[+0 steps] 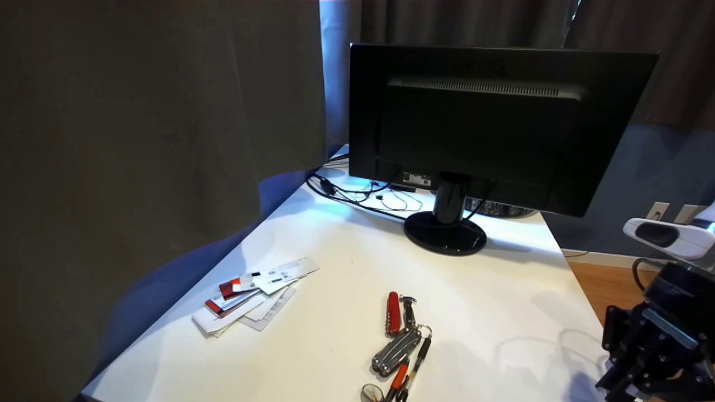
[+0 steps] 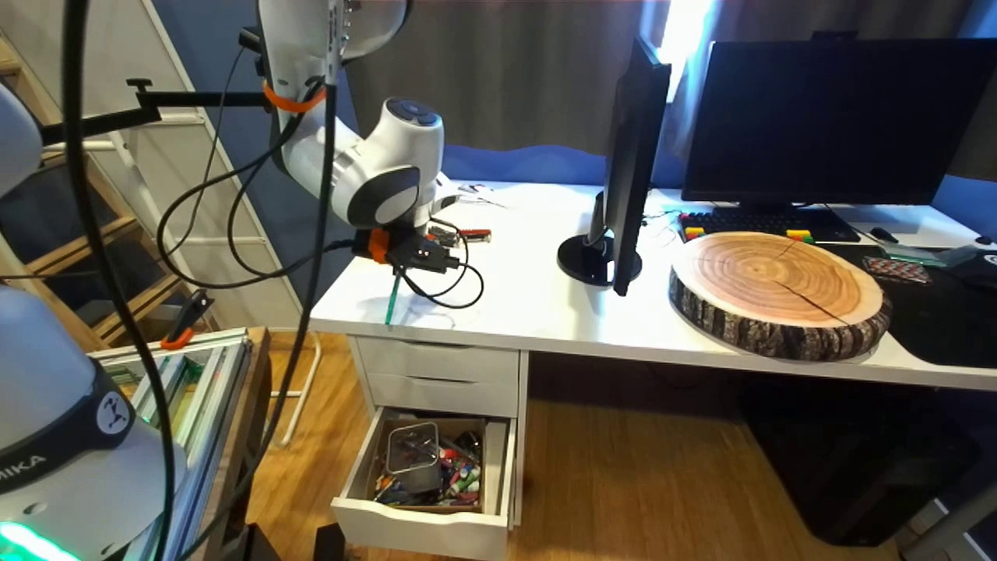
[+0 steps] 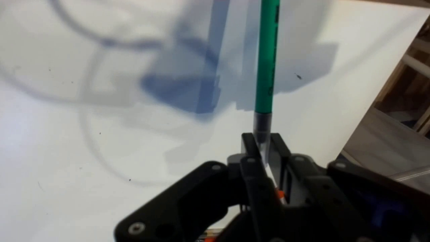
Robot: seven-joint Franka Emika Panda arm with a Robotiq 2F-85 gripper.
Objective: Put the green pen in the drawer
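The green pen (image 3: 267,60) is a slim green stick with a clear end. My gripper (image 3: 262,137) is shut on that clear end in the wrist view, and the green part sticks out beyond the fingertips. In an exterior view the pen (image 2: 392,301) points down over the near left part of the desk; whether its tip touches the top I cannot tell. The gripper also shows at the right edge of an exterior view (image 1: 631,352), where the pen is hidden. The drawer (image 2: 420,528), the bottom one under the desk, is pulled open and holds a box of mixed small items.
The white desk (image 2: 498,312) carries a monitor (image 1: 491,128), a multitool (image 1: 396,350), a red pocket knife (image 1: 393,314), other pens and white cards (image 1: 285,274). A wood slice (image 2: 779,273) lies further right. Two shut drawers (image 2: 440,362) sit above the open one. Cables hang by the arm.
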